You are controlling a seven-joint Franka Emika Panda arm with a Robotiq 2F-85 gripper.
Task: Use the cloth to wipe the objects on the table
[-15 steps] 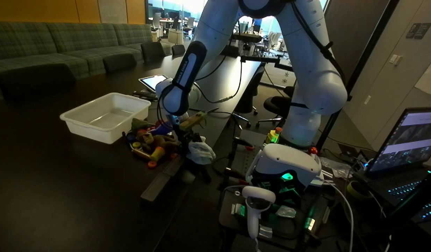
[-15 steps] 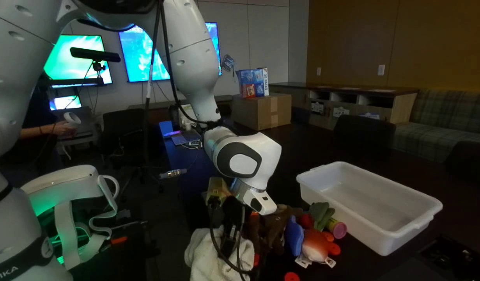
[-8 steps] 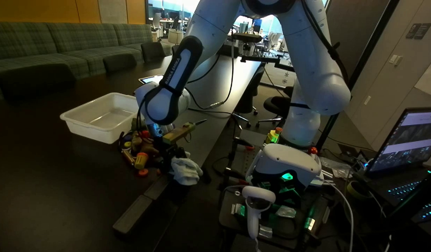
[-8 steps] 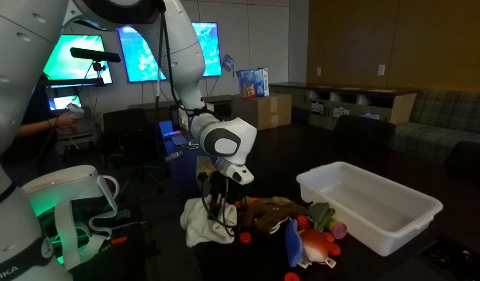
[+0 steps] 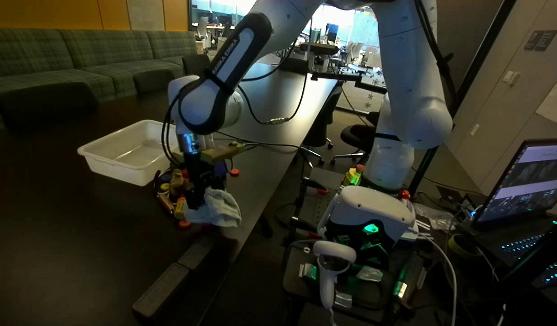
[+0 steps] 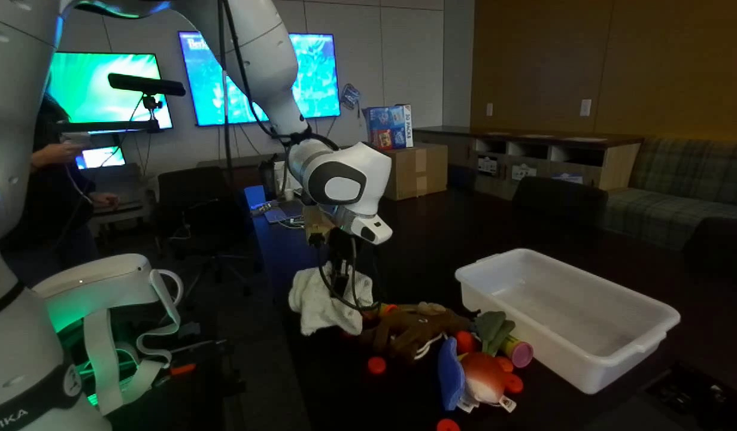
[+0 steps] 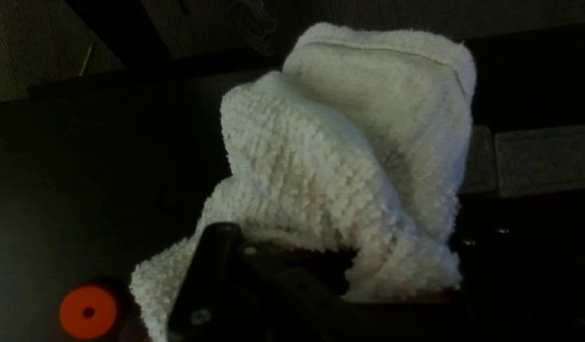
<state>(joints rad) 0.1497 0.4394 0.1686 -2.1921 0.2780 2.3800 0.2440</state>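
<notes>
The site is an office meeting room. A long dark table (image 5: 74, 253) has chairs (image 5: 45, 106) beside it. A plaid sofa (image 5: 95, 52) lines an orange wall (image 5: 47, 13). Large screens (image 6: 317, 75) hang on a pale wall (image 6: 413, 57). Office chairs (image 5: 202, 28) stand in view beyond a glass partition (image 5: 368, 100).

The arm (image 5: 407, 86) is white, cables (image 5: 432, 47) black, gripper (image 5: 199, 203) seemingly black.

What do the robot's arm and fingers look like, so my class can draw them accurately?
The Panda arm is white with smooth, rounded segments. A black-bordered pale panel has lettering ending in EMIKA beside it. Black cables run along the arm, bound by black straps. Near its end are a silvery-blue collar and a boxy, yellowish module; the fingers are black.
</notes>
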